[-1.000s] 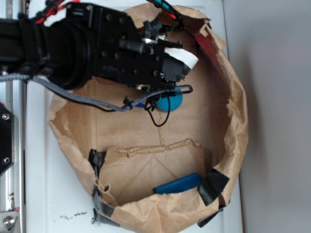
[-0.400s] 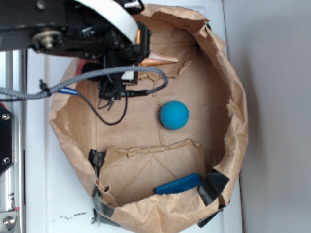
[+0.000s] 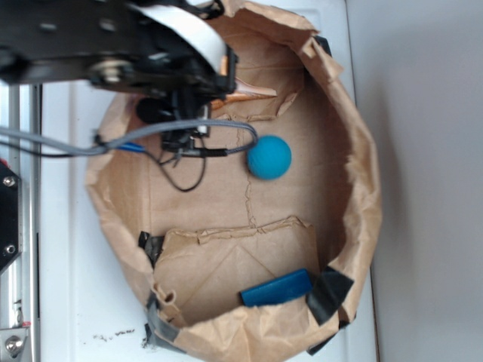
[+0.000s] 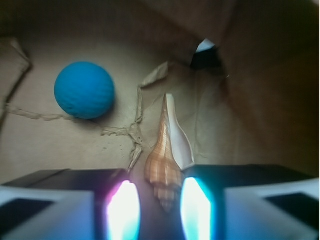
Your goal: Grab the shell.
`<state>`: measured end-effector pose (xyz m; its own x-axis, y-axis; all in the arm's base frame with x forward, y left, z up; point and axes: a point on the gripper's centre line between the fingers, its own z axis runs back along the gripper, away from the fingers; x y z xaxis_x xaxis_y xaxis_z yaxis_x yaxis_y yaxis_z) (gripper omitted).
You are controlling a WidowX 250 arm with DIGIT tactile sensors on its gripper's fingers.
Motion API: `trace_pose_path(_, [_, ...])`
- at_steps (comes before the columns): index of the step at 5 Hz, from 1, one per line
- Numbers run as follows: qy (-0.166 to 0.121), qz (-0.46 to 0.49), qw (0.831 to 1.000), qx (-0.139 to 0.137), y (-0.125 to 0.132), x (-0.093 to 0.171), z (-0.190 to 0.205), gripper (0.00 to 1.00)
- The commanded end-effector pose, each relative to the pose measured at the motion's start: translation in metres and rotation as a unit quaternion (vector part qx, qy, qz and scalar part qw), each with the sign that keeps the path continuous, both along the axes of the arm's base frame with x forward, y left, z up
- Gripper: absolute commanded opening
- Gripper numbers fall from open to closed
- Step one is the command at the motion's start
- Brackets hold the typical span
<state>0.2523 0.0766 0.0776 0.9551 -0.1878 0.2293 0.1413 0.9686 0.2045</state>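
Shell (image 4: 164, 167) lying between the parted fingers of the pincer (image 4: 159, 206), thin tip pointing ahead, ball (image 4: 84, 90) ahead-left. Probably light, rigid, brittle, ribbed. Best gripped across the fat knobbly body, never the slender tip.

A white tabletop (image 3: 68, 302) fills the scene, with a grey surface (image 3: 430, 181) running along its 3 o'clock side. At 9 o'clock a metal rail (image 3: 16, 226) with bolts runs along the table edge. Light is soft and even; small dark specks (image 3: 113, 335) mark the white surface toward 7 o'clock.
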Motion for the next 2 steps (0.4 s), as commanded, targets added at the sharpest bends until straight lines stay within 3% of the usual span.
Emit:
trace_pose_path(1, [0.0, -0.017, 1.0, 0.022, -0.008, 0.014, -0.018, 1.0])
trace_pose_path(2, [0.016, -0.02, 0.999, 0.031, -0.009, 0.021, -0.031, 1.0])
